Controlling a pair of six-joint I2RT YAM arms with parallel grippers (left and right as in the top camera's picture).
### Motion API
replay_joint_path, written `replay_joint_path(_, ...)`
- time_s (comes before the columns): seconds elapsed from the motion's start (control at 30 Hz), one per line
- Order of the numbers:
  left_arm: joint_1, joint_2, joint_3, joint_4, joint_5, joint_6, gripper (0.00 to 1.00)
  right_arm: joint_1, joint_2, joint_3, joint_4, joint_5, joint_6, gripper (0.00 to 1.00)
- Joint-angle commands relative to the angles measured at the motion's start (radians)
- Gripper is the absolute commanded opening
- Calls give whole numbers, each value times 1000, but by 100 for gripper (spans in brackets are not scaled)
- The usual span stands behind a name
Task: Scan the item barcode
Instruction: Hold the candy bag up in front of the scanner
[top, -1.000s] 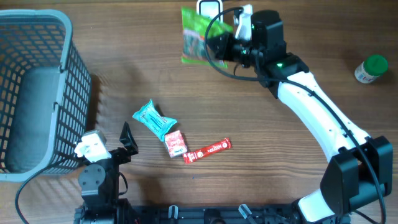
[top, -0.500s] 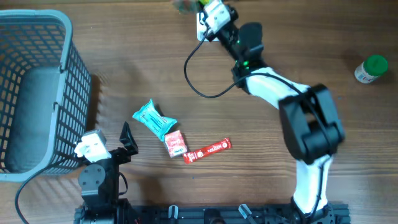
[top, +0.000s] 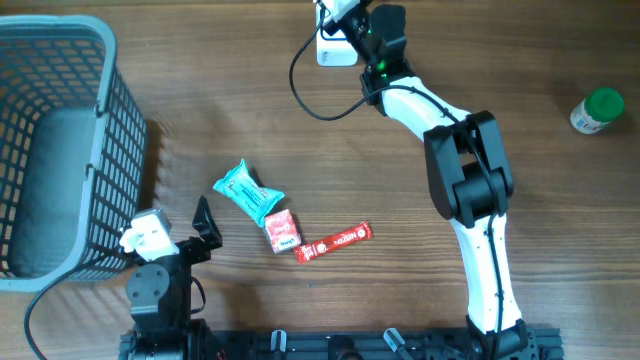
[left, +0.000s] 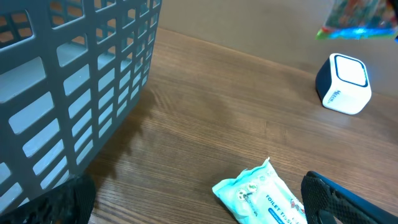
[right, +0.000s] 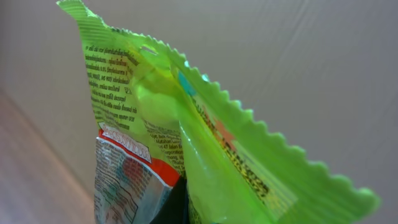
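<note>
Nearest to the base, the left gripper is seen low over the wooden table with its jaws spread wide, and nothing is held between them. On its left side a grey plastic basket is placed, and its mesh wall is seen close in the left wrist view. Just ahead of this gripper, three small packets are laid together on the table: a long red stick packet, a small red and white packet touching its end, and a teal packet of wipes touching the small one on its far side. Further away, well apart on the right side, a small bottle with a green cap is standing. The right arm is stretched to the far edge of the table, and a black cable hangs in a loop beside it. A white box scanner is standing there on the table. The right gripper is closed on the lower part of a green snack bag, which is held up in the air with its zigzag top edge upward. In the left wrist view the bag is seen blurred, above and behind the scanner. Printed text is visible on the bag, but a barcode cannot be made out.
</note>
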Motion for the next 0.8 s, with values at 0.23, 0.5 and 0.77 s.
replay_joint_path(0.23,4,-5,-4,4,-17,19,100,-3,70,15,-135,-286,151,5)
replay_joint_path(0.5,4,-5,-4,4,-17,19,100,-30,70,14,-78,-547,177,5)
replay_joint_path(0.77,4,-5,-4,4,-17,19,100,-72,70,15,185,-428,265,4)
